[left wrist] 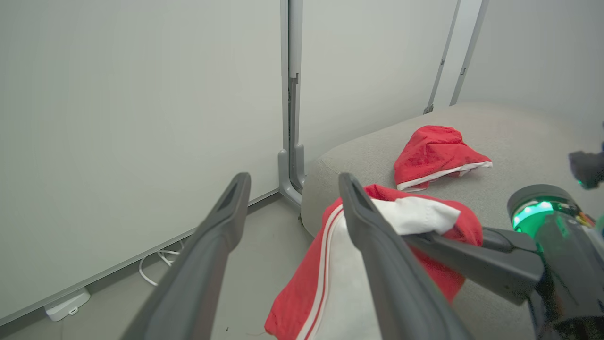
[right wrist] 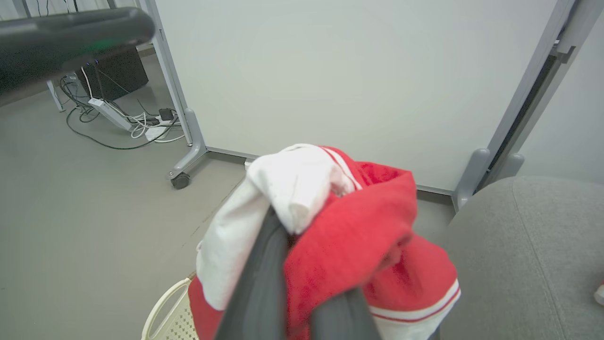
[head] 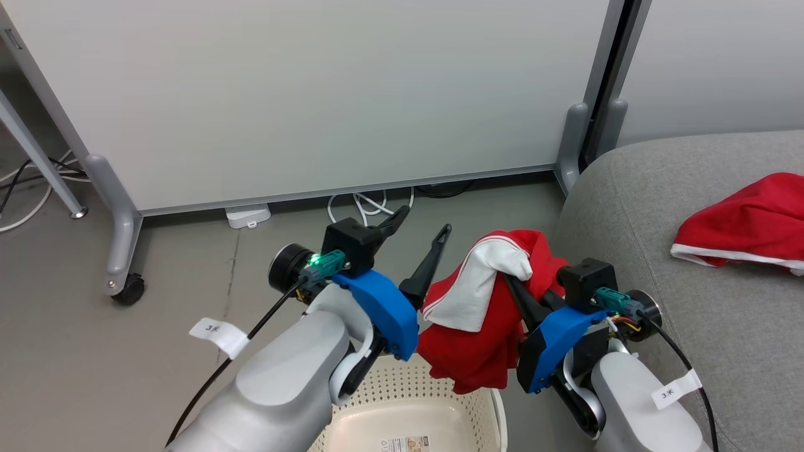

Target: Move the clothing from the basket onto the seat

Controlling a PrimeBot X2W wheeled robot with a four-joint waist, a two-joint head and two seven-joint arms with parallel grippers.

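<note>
**One garment lies on the seat, the other hangs from the right claw above the basket**

Nearest the robot, at the bottom of the head view, stands the basket point(head: 433, 380), cream and perforated. Its inside is bare apart from a printed label point(head: 405, 444) on its bottom.

Just above the basket's far edge, both arms reach forward. The left gripper point(head: 419, 229) has its two dark fingers spread wide with nothing between them. Its right-hand finger stands just beside the hanging cloth, and whether the two touch cannot be told.

The right gripper point(head: 516, 290) is clamped on the held garment point(head: 477, 339), a red piece with a white panel and white stripe trim. The cloth bunches over the fingertips and hides them. The rest drapes down between the two grippers, and its lowest fold hangs at the basket's far right corner. Whether that fold rests on the rim is unclear.

To the robot's right of the basket, and a little farther off, rises the seat point(head: 691, 301), a large grey woven cushion with a rounded edge. On its top, well apart from the grippers, lies the second garment point(head: 747, 226), crumpled and red, with a white band along its near hem.

Beyond the grippers spreads the grey floor point(head: 188, 282). Farther back a pale partition panel point(head: 314, 94) stands on grey feet, one of them ending in a black caster point(head: 129, 290). At the foot of the panel sit a small white box point(head: 248, 215) and a loop of white cables point(head: 370, 204).
</note>
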